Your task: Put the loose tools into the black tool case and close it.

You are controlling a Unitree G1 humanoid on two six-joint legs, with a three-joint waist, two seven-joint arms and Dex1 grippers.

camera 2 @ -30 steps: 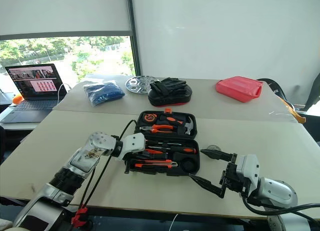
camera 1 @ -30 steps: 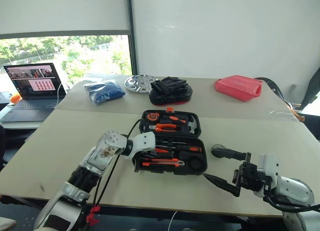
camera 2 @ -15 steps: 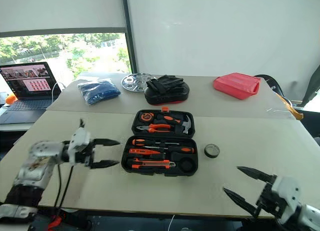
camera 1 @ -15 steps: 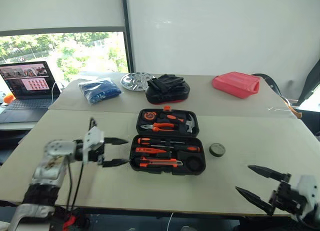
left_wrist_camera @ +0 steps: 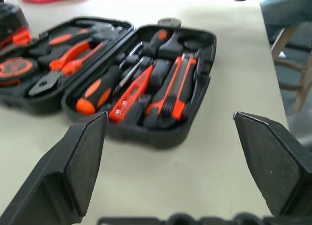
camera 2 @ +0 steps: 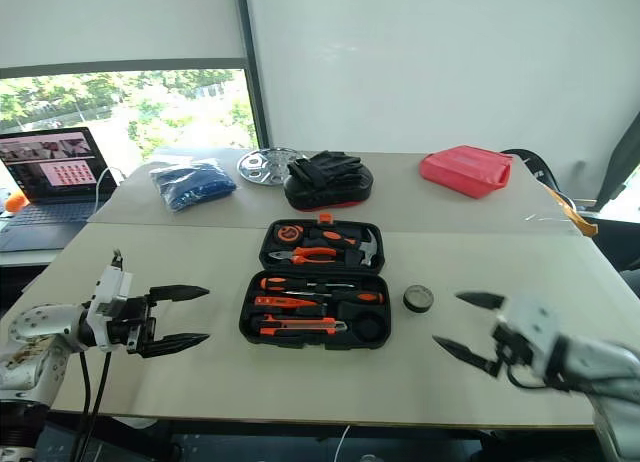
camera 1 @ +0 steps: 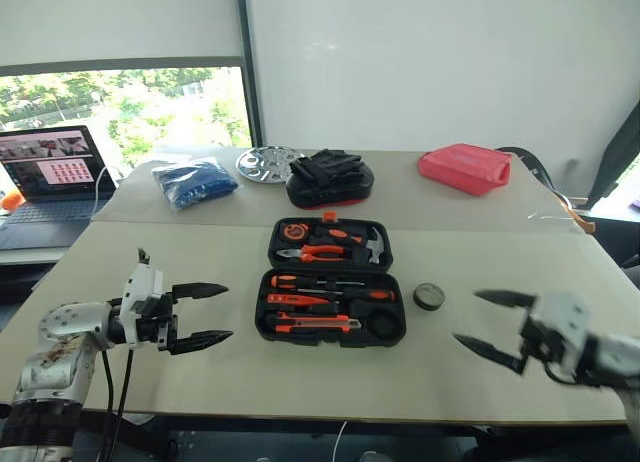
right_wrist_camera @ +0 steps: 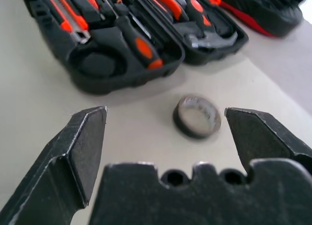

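Right, you're hovering both grippers wide open and empty: the right gripper (camera 1: 487, 321) is facing the black tape roll (right_wrist_camera: 197, 116) lying flat ahead of its jaws. Pinching that low ring could be skidding it away, while the left gripper (camera 1: 203, 313) is waiting beside the black tool case (camera 1: 331, 320).

One open tool case (camera 1: 330, 292) holds two screwdrivers (camera 1: 335, 281), one utility knife (camera 1: 318, 325), one pliers (camera 1: 312, 253) and one hammer (camera 1: 375, 245); one tape roll (camera 1: 429, 296) lies just beside the case.

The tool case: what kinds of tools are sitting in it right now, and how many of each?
Screwdrivers: 2
Tester pen: 1
Utility knife: 1
Pliers: 1
Hammer: 1
Tape measure: 1
Total: 7 in the tool case; the tape roll lies outside it on the table.
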